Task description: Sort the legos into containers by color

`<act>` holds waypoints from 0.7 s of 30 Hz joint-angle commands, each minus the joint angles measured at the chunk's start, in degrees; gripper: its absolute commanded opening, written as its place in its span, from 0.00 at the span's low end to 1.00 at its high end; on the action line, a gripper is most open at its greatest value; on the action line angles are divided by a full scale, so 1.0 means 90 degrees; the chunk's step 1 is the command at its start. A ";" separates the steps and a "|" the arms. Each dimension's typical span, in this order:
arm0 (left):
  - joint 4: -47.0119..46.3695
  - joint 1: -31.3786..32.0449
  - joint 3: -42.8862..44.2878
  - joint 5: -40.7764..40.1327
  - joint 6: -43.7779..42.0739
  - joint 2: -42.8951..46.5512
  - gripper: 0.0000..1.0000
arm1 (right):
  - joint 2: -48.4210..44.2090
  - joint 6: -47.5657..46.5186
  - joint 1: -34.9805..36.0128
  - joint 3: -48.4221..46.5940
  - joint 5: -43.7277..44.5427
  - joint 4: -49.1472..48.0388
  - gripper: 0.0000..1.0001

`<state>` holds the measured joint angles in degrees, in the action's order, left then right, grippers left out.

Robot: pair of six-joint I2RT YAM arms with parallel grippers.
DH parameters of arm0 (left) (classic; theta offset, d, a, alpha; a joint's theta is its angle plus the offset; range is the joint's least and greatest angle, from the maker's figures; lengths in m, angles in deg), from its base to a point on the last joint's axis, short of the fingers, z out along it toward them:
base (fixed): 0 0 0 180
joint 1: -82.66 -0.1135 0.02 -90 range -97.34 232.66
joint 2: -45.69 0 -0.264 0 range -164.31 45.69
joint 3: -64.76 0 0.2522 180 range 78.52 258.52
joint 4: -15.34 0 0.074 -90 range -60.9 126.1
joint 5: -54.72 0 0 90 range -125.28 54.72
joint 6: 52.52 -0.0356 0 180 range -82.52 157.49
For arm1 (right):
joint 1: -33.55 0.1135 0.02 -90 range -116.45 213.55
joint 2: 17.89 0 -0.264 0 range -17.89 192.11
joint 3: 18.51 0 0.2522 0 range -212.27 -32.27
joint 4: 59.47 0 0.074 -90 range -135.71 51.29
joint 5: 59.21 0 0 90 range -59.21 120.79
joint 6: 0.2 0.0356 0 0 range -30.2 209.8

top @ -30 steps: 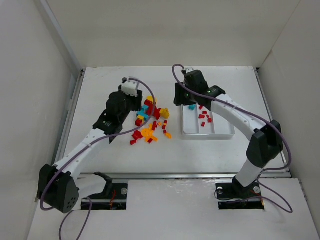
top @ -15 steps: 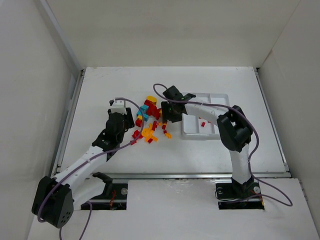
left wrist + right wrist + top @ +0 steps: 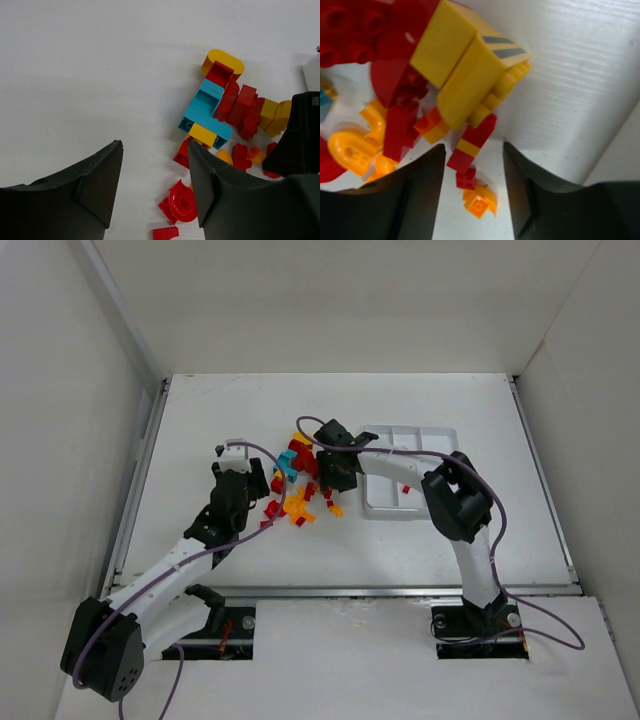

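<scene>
Legos (image 3: 298,485) heaped loose about midway across the white worktop (image 3: 200,420), just left of the white tray (image 3: 432,443) of containers. Several red bits and a teal one already inside the tray.

Right gripper (image 3: 473,165) low over the heap's right side, jaws apart and gripping nothing, straddling a small red-and-yellow stack (image 3: 472,142). Left gripper (image 3: 155,160) by the heap's left side, jaws likewise apart, a few red pieces showing between them.

Likely trouble on closing the right jaws: dragging in the orange curved piece (image 3: 480,202) just beside the stack, or lifting two colours joined as one and so missorting them. Also bumping the other gripper, given both crowding one heap.

Stack's long axis slanting between the jaws, near end toward the left finger, far end toward the big yellow block (image 3: 470,75). Teal brick (image 3: 205,107) lying slantwise too, long axis running away from the left jaws.
</scene>
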<state>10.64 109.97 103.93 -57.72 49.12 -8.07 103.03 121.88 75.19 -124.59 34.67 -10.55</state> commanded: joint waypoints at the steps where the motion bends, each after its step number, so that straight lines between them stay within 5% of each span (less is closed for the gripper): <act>1: -0.0332 0.0090 -0.0089 -0.0115 -0.0023 0.0143 0.52 | 0.0187 0.0176 0.0069 -0.0309 0.0272 0.0215 0.54; 7: -0.0332 0.0091 -0.0089 -0.0115 -0.0082 0.0143 0.52 | 0.0187 0.0176 0.0128 -0.0251 0.0331 0.0156 0.38; 14: -0.0332 0.0091 -0.0089 0.0070 -0.0306 0.0328 0.52 | -0.0027 -0.0048 0.0128 -0.0192 0.0389 0.0098 0.00; 21: -0.0537 0.0091 -0.0089 0.2489 -0.2043 0.0455 0.45 | -0.1578 -0.1960 0.0128 0.0451 -0.0050 -0.0537 0.00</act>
<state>9.24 110.43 103.34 -48.01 39.51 -5.86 98.09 113.40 75.81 -121.18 35.70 -11.07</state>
